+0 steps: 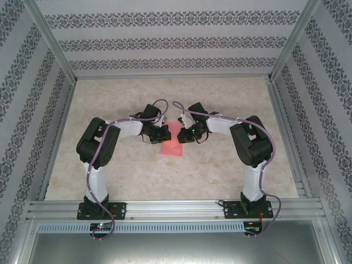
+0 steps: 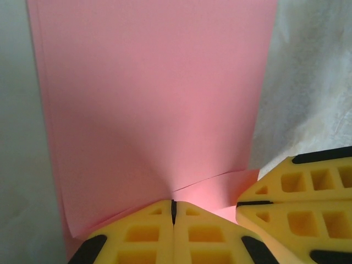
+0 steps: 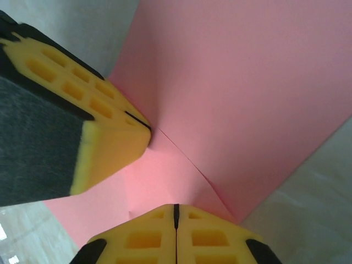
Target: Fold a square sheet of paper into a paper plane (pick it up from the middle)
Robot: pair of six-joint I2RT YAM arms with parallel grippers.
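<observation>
Currently I am seeing both arms meeting at the middle of the table (image 1: pixel 231 165), with the paper (image 1: pixel 171 146) between them. The left gripper (image 2: pixel 174 212) is pinching the paper's edge, jaws pressed together and creases fanning from the pinch. The right gripper (image 3: pixel 176 213), just beside it, is nipping the paper likewise.

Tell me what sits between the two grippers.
The pink sheet of paper spans the gap between the left gripper and the right gripper in the top view. Both wrist views show shut jaws pinching its edge.
</observation>
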